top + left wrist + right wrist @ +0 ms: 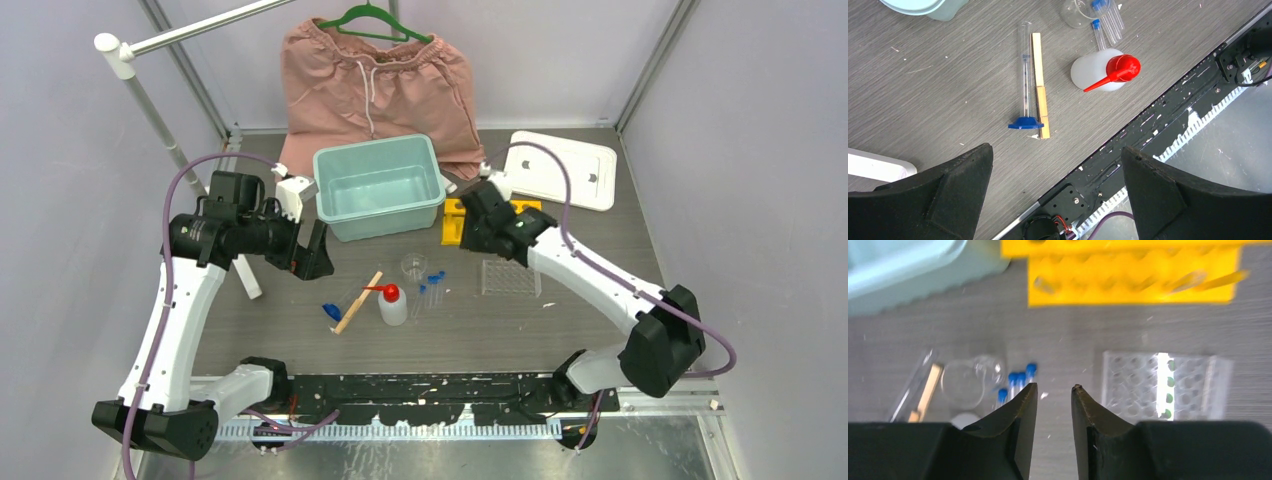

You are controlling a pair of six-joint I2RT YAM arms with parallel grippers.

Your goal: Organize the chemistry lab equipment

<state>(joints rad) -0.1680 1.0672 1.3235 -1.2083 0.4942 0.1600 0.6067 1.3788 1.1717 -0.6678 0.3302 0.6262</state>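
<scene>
Pink drawstring shorts (375,85) on a green hanger (350,14) at the back, open teal plastic bin (390,220) just in front, white lid (563,168) lying flat to its right.

White bottle (1093,72), red nozzle (1120,70). Clear tubes (428,292), blue caps (1020,376). Tan stick (1040,85), blue piece (1025,123), yellow rack (1133,275), clear rack (1133,385). Teal bin (385,222), white lid (560,168). Pink shorts (375,85), green hanger (375,22). Grey wood-grain table (948,85).

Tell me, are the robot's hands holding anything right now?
No, nothing. The left gripper is wide open and empty. The right gripper has only a narrow, empty gap between its jaws.
</scene>
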